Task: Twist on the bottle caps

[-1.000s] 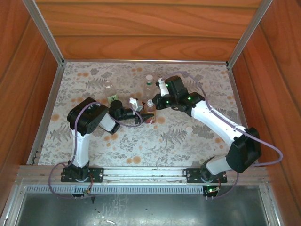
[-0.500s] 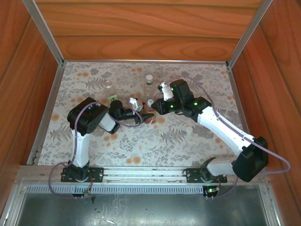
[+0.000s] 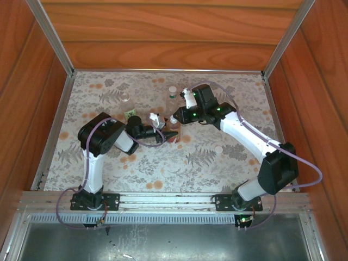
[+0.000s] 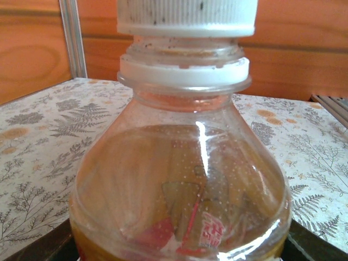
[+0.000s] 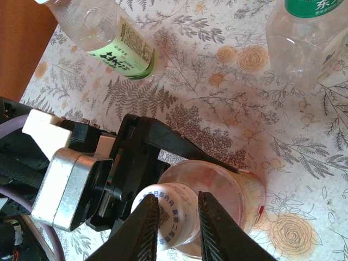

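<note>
Top view: two arms meet mid-mat among three bottles. My left gripper (image 3: 166, 132) is clamped round the amber bottle (image 5: 239, 190), holding it upright near the centre of the floral mat (image 3: 163, 168). My right gripper (image 5: 178, 197) hangs over it from the far right, fingers close on either side of that bottle's white cap (image 5: 174, 220). I can't tell if they're pinching it or just off it.

Left wrist view: the cap is on the neck, but threads show btwn its skirt and the neck ring. I judge it only partly screwed down.

The far bottle (image 3: 172, 93), just beyond the grippers, wears a white cap; how tight, can't say. The left bottle (image 3: 126, 99), green label, looks open-necked. A loose cap (image 3: 218, 149) lies on the mat to the right, nearer me, well apart from that bottle.

My read: approx one done, one in hand, one to go. Left to do: finish this twist, fetch the loose cap, seat it on the left bottle, screw down.
</note>
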Motion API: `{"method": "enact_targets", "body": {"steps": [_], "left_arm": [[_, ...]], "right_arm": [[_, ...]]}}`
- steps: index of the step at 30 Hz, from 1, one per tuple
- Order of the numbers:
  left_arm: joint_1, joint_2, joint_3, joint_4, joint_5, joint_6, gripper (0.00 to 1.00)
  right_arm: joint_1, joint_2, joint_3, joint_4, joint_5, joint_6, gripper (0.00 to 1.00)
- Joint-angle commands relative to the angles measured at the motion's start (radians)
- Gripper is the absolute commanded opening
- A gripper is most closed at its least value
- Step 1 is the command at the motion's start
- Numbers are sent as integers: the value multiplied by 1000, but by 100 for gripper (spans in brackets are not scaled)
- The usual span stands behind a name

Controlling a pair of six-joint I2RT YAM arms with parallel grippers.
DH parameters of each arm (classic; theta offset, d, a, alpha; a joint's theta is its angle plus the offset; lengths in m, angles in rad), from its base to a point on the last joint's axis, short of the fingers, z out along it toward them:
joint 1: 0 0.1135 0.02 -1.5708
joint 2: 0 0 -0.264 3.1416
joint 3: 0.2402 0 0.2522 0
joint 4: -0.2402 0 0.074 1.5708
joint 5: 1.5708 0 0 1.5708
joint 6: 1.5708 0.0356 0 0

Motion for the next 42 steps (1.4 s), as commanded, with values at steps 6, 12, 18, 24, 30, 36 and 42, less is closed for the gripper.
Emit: {"method": "enact_targets", "body": {"steps": [6, 12, 18, 24, 30, 36, 42], "left_arm": [[-1, 23, -11, -46, 35, -2, 61], [1, 13, -17, -47, 28, -12, 61], [2, 17, -10, -47, 31, -16, 61], [1, 15, -8, -46, 31, -20, 61], [1, 12, -11, -47, 29, -19, 61], [2, 14, -7, -46, 34, -20, 61], [1, 5, -16, -46, 36, -18, 61]], "right_arm": [[1, 44, 9, -82, -35, -49, 22], [0, 25, -6, -110, -87, -28, 14], [0, -47, -76, -61, -202, 11, 14], [0, -89, -74, -55, -222, 13, 13], [0, -137, -74, -71, -132, -18, 21], [-5, -105, -41, -24, -38, -7, 27], [-14, 9, 49, -47, -65, -30, 22]]}}
